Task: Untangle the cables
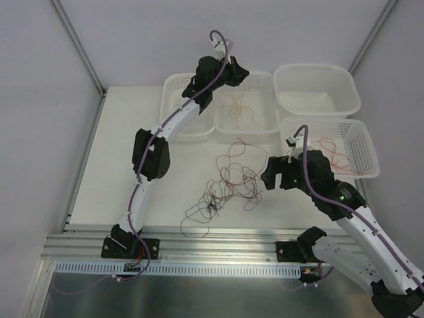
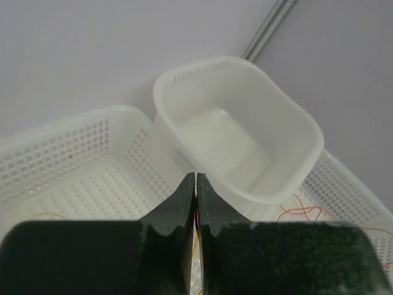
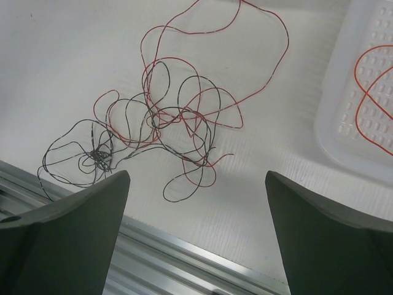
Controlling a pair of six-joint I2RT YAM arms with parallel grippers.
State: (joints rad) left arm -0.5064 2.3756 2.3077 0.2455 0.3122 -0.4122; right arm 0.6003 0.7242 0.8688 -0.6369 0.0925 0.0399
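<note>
Beyond the knotted red-and-black wire tangle [image 1: 232, 179], left gripper [image 2: 195, 178] closed over white mesh basket [image 1: 265, 129]; orange sliver [image 2: 195, 212] between its jaws, wrist view only; right gripper [image 3: 196, 178] wide.

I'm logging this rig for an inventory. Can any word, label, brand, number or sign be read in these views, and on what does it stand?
None can be read.
No print shows on the white perforated plastic baskets, the solid white plastic tub or the white table.
The tangled thin red and black cables are too fine to show any marking.
</note>
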